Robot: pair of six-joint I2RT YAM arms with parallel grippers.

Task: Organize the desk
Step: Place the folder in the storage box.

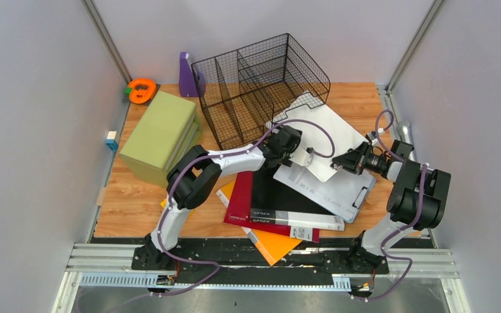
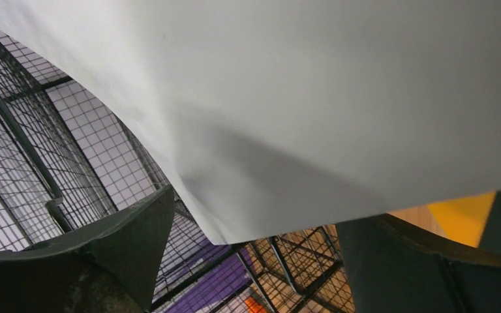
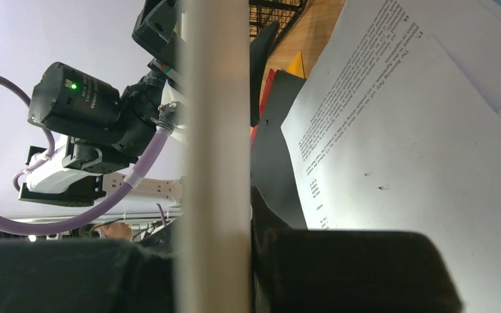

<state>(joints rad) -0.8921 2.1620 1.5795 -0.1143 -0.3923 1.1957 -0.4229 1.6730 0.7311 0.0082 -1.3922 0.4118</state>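
Top external view: the worktop (image 1: 137, 203) fills the floor of the grey-walled cell. Its wood grain is bare along the back right, a green file box stands at the left, and loose stationery covers the middle. A black wire file rack (image 1: 254, 85) stands at back centre. A white sheet (image 1: 329, 134) is lifted off the pile just in front of the rack, spanning between the two arms.

Why held so (judgement): the sheet is raised close to the rack's slots. This suggests it is meant to be filed there rather than left on the clipboard (image 1: 342, 195) lying beneath. One arm at each side would keep the stiff sheet from tilting.

Right hand (image 1: 336, 164): narrow, pinched on the sheet's near right edge. The right wrist view shows the sheet edge-on, rising from between the dark pads (image 3: 365, 274).

Left hand (image 1: 293, 140): at the sheet's left edge. In the left wrist view the fingers (image 2: 104, 261) are spread wide. The sheet's lower edge crosses the gap above them, and no pad visibly presses on it. So the hand is wide and grips nothing. Whether the sheet brushes a finger, cannot tell.

Consequence (judgement): the sheet hangs from the right hand alone. Sag is unlikely on the left side.
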